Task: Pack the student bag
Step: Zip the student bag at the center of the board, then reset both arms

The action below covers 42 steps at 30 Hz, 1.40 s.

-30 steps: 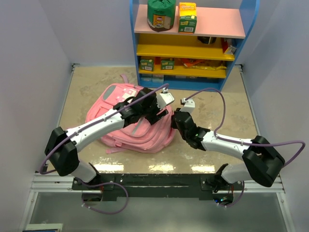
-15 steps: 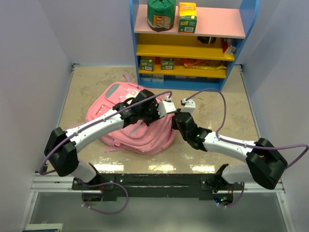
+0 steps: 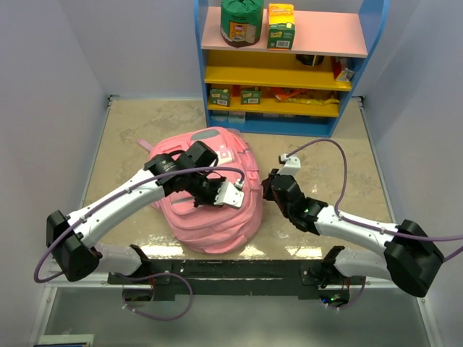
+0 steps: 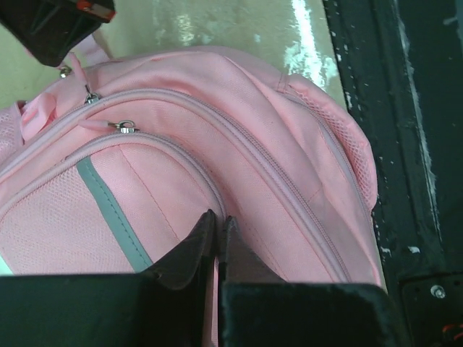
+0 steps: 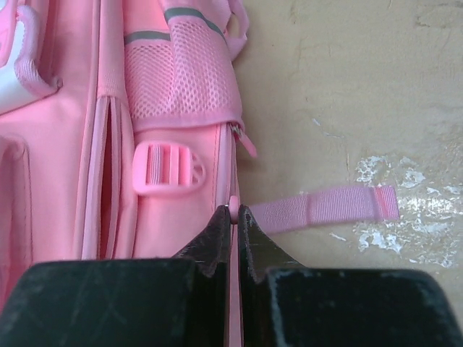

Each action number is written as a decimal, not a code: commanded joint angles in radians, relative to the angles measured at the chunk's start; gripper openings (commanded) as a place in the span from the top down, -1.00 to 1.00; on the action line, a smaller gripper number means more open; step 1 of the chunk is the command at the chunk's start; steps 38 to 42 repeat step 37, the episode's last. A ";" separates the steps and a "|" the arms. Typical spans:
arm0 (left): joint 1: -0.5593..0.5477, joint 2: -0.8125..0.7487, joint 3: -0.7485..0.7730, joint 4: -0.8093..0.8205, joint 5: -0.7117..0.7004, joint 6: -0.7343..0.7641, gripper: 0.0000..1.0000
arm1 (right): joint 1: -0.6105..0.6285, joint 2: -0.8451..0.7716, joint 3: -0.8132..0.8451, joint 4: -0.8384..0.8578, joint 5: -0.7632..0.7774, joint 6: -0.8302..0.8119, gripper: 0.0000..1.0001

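Note:
The student bag (image 3: 210, 224), a soft pink backpack, lies on the table between both arms. My left gripper (image 3: 212, 195) is on top of it. In the left wrist view the fingertips (image 4: 218, 217) are shut, pinching the bag's (image 4: 275, 123) fabric beside a zip seam near the grey stripe (image 4: 116, 217). My right gripper (image 3: 269, 189) is at the bag's right edge. In the right wrist view it (image 5: 235, 210) is shut on a small pink tab at the side seam of the bag (image 5: 173, 94), below a pink buckle (image 5: 168, 168). A loose pink strap (image 5: 325, 206) lies on the table.
A blue shelf unit (image 3: 372, 43) stands at the back with a green can (image 3: 241, 22), a yellow-green box (image 3: 281, 26) and small packets on lower shelves. Pale walls close in both sides. The black front rail (image 4: 405, 144) runs just beyond the bag's near end.
The left gripper shut on the bag and drew it toward the near edge, turning it. The right gripper, shut throughout, moved a little nearer with the bag's edge.

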State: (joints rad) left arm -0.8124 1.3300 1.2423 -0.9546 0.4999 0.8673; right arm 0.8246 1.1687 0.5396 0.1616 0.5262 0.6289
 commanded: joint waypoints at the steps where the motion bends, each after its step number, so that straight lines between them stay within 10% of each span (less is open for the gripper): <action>1: -0.019 -0.029 0.056 -0.162 0.178 0.144 1.00 | -0.005 -0.029 0.002 0.058 0.023 0.028 1.00; 6: -0.019 -0.035 0.022 -0.060 0.108 0.043 0.89 | -0.005 -0.041 0.003 0.050 0.008 0.035 1.00; 11: -0.019 -0.052 0.029 0.181 -0.085 -0.184 -0.22 | -0.005 -0.060 0.010 0.012 0.005 0.052 0.96; 15: -0.001 -0.017 0.114 0.257 -0.171 -0.296 -0.99 | -0.005 -0.063 0.034 -0.040 -0.009 0.090 -0.05; 20: 0.089 0.093 0.297 0.209 -0.250 -0.433 -1.00 | -0.005 -0.087 0.075 -0.100 -0.046 0.048 -0.97; 31: 0.444 0.109 0.249 0.272 -0.176 -0.540 -1.00 | -0.005 -0.089 0.289 -0.280 -0.054 -0.144 -0.97; 42: 0.522 0.017 0.074 0.362 -0.153 -0.570 -1.00 | -0.005 -0.121 0.301 -0.312 -0.063 -0.173 -0.97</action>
